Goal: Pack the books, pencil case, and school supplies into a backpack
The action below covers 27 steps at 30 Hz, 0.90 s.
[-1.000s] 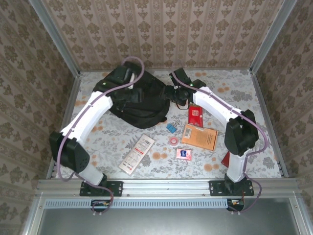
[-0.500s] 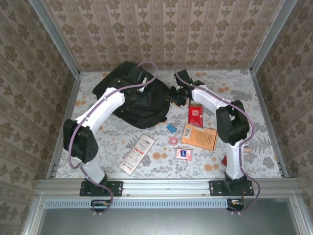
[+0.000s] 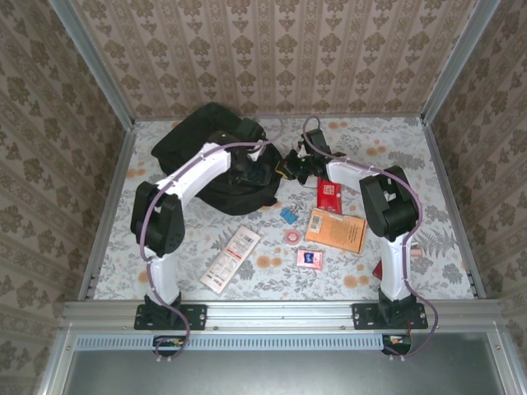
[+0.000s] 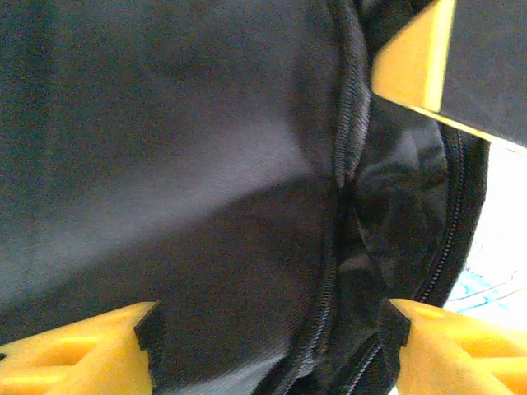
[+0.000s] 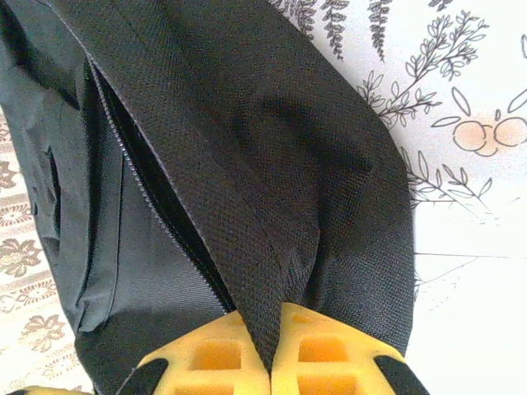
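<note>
Two arms bent in over the black backpack (image 3: 198, 148), a soft, lumpy heap of fabric at the far left of the floral-printed table (image 3: 412, 156). At the bag's right edge, right gripper (image 5: 270, 341) clamped tight on a fold of coarse woven black cloth, yellow fingers pressed together around a raised ridge of it. Beside that ridge, an open slit edged with fine zipper teeth. Over the bag's middle, left gripper (image 4: 272, 325) spread wide, blocky yellow fingertips well apart with nothing gripped between, above smooth dark nylon and a curved zip seam. Touching the cloth or not: cannot tell. Flat on the table, right of the bag and apart from it: small red book (image 3: 329, 195) with a white label, just beyond the larger orange paperback (image 3: 336, 230). Left of those, a tiny blue block (image 3: 288, 215), a pink tape ring (image 3: 292, 236) and a square pink-and-blue packet (image 3: 310, 258). Nearer the arms' bases, a long white-and-red leaflet (image 3: 230, 258), lying askew.
</note>
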### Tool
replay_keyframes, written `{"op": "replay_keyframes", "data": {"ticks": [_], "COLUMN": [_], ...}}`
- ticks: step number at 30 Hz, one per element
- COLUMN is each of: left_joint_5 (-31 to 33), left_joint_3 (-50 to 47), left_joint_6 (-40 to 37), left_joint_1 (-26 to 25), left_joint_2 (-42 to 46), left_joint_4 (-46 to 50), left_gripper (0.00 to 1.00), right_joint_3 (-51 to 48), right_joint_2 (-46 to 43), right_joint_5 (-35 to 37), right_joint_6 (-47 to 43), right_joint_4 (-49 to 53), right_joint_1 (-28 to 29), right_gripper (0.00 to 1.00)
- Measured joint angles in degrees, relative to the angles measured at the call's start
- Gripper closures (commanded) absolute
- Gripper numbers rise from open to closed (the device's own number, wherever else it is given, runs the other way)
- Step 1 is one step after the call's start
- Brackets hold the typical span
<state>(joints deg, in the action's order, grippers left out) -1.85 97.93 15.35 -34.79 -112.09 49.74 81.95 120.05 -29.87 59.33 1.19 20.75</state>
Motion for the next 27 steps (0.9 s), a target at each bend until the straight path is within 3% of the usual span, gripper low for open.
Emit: {"op": "replay_keyframes", "data": {"ticks": [7, 21, 23, 27], "left_joint_5": [-1.8, 3.5, 4.2, 4.9], "left_joint_3": [0.4, -2.5, -3.0, -4.2], "left_joint_6": [-1.8, -3.3, -3.6, -3.9], "left_joint_1": [-0.9, -0.7, -0.7, -0.3], "left_joint_2": [-2.1, -2.3, -2.3, -2.3], "left_joint_4": [0.5, -0.3, -0.5, -0.7], "left_gripper": [0.25, 0.38, 0.49, 0.9], "right_joint_3": [-0.7, -1.4, -1.5, -1.5], "right_joint_2": [0.0, 0.0, 0.0, 0.0], "right_joint_5": [-1.9, -3.7, -3.9, -4.4], "right_joint_6": [2.2, 3.9, 3.9, 4.2], "right_joint_4": [-2.3, -4.4, -4.4, -4.7], "right_joint_1": [0.0, -0.3, -0.3, -0.5], "right_gripper": [1.0, 1.0, 1.0, 1.0]}}
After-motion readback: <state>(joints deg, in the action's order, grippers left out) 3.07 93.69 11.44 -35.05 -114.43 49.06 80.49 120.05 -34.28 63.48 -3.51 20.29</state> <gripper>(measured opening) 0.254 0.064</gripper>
